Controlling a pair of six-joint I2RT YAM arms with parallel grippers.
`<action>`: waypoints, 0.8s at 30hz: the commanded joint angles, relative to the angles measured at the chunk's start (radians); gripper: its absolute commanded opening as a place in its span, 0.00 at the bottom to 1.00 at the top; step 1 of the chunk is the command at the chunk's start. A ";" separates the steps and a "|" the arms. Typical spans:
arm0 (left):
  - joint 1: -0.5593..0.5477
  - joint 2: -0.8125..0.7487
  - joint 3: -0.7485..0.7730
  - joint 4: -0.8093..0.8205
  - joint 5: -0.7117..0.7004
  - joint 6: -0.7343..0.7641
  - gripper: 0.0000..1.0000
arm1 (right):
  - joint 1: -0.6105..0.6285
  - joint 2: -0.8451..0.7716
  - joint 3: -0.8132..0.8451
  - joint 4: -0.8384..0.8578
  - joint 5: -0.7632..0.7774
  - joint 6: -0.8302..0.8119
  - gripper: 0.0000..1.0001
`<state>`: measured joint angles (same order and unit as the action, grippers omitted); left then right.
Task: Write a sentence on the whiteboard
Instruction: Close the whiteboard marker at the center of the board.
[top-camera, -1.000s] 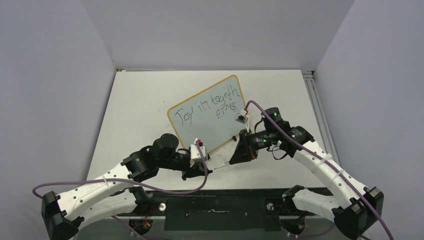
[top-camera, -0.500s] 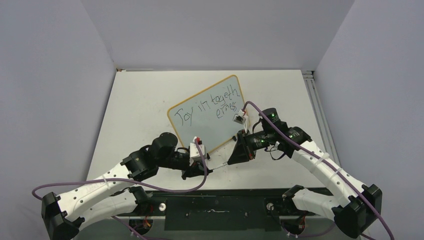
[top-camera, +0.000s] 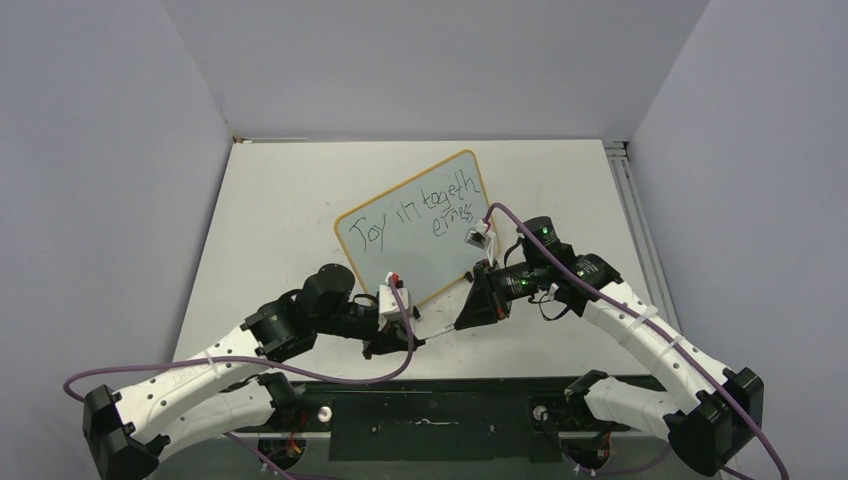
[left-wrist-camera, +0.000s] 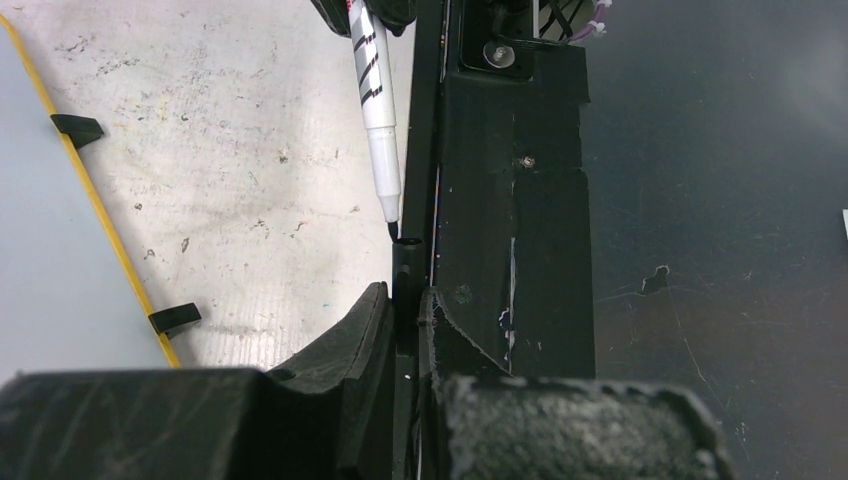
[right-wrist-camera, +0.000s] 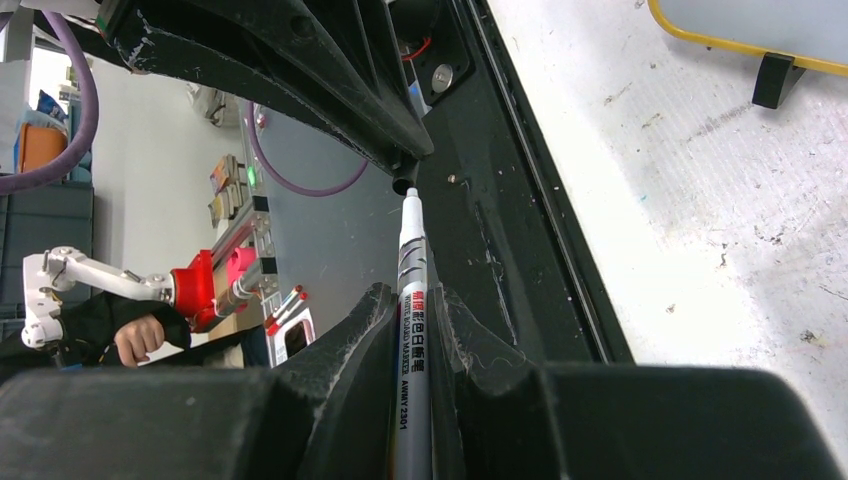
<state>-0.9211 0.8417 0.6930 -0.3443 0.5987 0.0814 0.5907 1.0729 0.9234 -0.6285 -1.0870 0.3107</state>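
Note:
The whiteboard (top-camera: 400, 250) lies tilted mid-table, with a yellow-orange frame and the black sentence (top-camera: 420, 213) "Joy in togeth / erness" in two lines. My right gripper (top-camera: 470, 312) is shut on a white whiteboard marker (right-wrist-camera: 411, 290), which points at my left gripper (top-camera: 400, 345). The left gripper (left-wrist-camera: 408, 300) is shut on the black marker cap (left-wrist-camera: 405, 268). The marker (left-wrist-camera: 372, 90) has its black tip right at the cap's open end. In the right wrist view the cap (right-wrist-camera: 404, 186) sits just ahead of the tip. Both grippers are near the table's front edge, below the board.
The board's black clip feet (left-wrist-camera: 76, 125) (left-wrist-camera: 175, 318) stand on the scuffed white tabletop (left-wrist-camera: 250, 150). The black front rail (left-wrist-camera: 510, 200) runs under both grippers. Purple cables (top-camera: 300, 375) loop from each wrist. Grey walls enclose the table.
My right gripper has moved slightly left and down with the marker, bringing its tip closer to the cap. The left arm has barely moved.

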 joint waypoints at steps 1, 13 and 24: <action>0.008 -0.003 0.023 0.061 0.024 -0.012 0.00 | 0.011 -0.003 -0.003 0.056 -0.013 0.006 0.05; 0.013 0.010 0.026 0.054 0.024 -0.019 0.00 | 0.011 -0.018 0.007 0.041 -0.003 0.001 0.05; 0.015 0.010 0.029 0.052 0.022 -0.024 0.00 | 0.011 -0.036 -0.011 0.053 0.004 0.023 0.05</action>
<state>-0.9127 0.8543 0.6930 -0.3428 0.6041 0.0628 0.5968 1.0668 0.9165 -0.6254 -1.0786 0.3264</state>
